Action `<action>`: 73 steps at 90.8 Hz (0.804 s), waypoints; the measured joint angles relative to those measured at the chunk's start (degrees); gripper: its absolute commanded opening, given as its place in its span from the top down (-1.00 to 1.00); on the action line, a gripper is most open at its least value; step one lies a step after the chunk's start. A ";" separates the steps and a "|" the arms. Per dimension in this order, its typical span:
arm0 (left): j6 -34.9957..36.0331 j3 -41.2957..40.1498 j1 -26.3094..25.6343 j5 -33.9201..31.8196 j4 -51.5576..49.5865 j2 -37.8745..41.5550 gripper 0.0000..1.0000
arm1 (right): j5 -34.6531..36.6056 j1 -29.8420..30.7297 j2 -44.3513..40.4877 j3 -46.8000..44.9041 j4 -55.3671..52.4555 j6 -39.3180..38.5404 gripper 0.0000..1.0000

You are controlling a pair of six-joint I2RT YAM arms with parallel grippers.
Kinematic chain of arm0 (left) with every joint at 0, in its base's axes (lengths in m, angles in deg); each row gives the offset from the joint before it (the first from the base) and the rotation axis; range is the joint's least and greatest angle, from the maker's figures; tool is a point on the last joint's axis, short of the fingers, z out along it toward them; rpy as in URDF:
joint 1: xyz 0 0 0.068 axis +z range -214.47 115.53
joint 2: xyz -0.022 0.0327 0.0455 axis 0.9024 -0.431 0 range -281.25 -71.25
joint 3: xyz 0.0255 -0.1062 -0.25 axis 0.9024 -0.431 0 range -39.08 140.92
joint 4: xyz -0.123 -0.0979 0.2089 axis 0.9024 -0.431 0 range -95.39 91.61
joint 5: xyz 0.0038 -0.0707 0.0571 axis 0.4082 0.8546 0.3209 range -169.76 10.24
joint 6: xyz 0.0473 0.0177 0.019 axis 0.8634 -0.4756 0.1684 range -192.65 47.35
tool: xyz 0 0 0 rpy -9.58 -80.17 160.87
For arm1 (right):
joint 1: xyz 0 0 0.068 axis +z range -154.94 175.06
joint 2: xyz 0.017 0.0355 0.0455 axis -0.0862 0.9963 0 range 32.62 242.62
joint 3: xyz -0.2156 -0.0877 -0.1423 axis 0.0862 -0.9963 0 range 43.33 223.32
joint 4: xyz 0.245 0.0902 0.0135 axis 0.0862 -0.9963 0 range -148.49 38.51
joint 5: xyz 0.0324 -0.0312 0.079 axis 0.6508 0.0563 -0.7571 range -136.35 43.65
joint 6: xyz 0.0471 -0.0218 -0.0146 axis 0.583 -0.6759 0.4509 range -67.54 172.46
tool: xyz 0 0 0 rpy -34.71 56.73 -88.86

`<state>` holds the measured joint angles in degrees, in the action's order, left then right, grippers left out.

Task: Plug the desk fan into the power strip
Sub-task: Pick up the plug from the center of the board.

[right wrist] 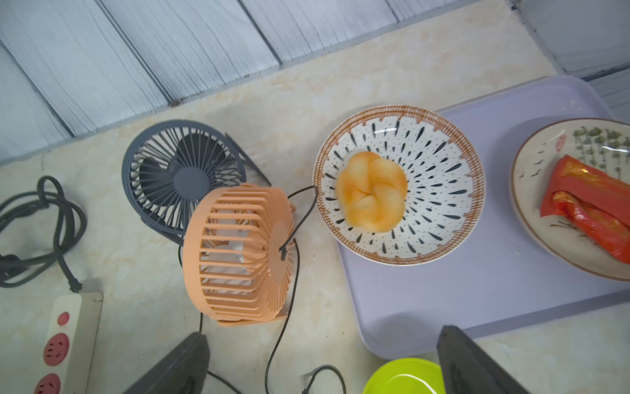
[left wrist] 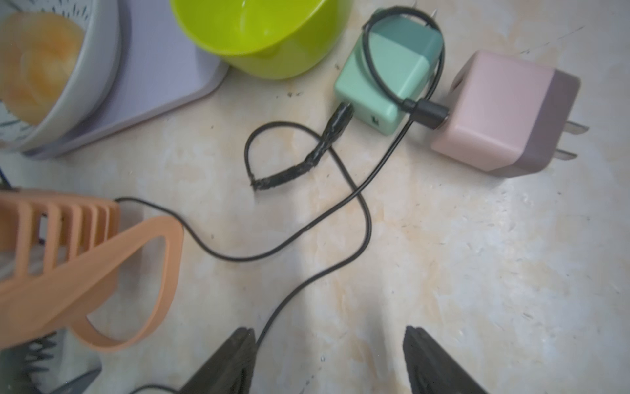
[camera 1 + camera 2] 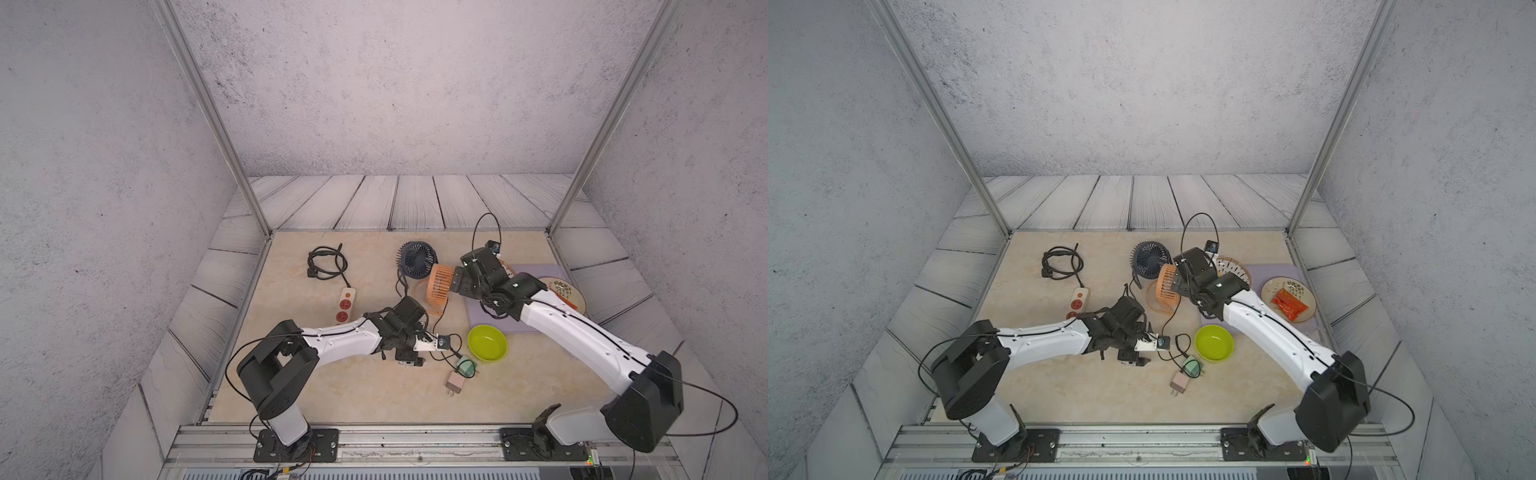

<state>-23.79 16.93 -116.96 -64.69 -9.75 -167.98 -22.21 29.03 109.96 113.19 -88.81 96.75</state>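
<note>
Lime bowl nearest; patterned dish holds bun, plate holds red packet.

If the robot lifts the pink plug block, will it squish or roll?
Probably neither: the pink plug block looks hard and boxy. Its thin black cord lies in floppy loops, so it would likely trail and might tug the green block it crosses.

The left arm stretches low toward the centre, its left gripper angled down with jaws parted, apparently empty. The right arm reaches farther back, right gripper spread wide, holding nothing.
</note>
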 measured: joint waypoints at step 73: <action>7.08 7.30 -7.17 -1.70 1.07 -11.37 0.13 | -4.13 -12.68 -24.30 -10.71 -9.14 -4.02 -0.98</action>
<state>-16.71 24.23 -124.13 -66.39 -8.68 -179.34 -26.34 16.36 85.66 102.48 -97.95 92.73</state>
